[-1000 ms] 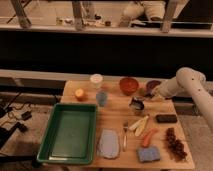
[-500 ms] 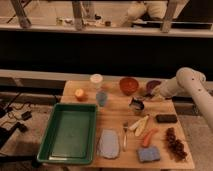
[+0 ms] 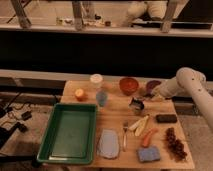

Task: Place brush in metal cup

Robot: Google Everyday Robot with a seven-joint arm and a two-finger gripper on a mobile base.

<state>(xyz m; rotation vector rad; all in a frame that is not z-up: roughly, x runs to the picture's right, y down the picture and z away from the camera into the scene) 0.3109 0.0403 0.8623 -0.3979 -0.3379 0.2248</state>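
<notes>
One metal cup (image 3: 136,105); jaws closed just beside it, upper right.

On my bench (image 3: 115,120): one green tray (image 3: 48,134), one metal cup (image 3: 136,106), one white cup (image 3: 96,80), one tumbler (image 3: 102,97), one red bowl (image 3: 128,85), one sponge (image 3: 149,154). My one gripper (image 3: 145,99) sits right at the metal cup.

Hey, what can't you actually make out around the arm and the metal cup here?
- Camera view: the end effector, at the metal cup, is too small to show whether it holds a brush.
- Camera view: the cup's inside is dark, contents unreadable.
- Camera view: the arm is cut off by the right edge.
</notes>
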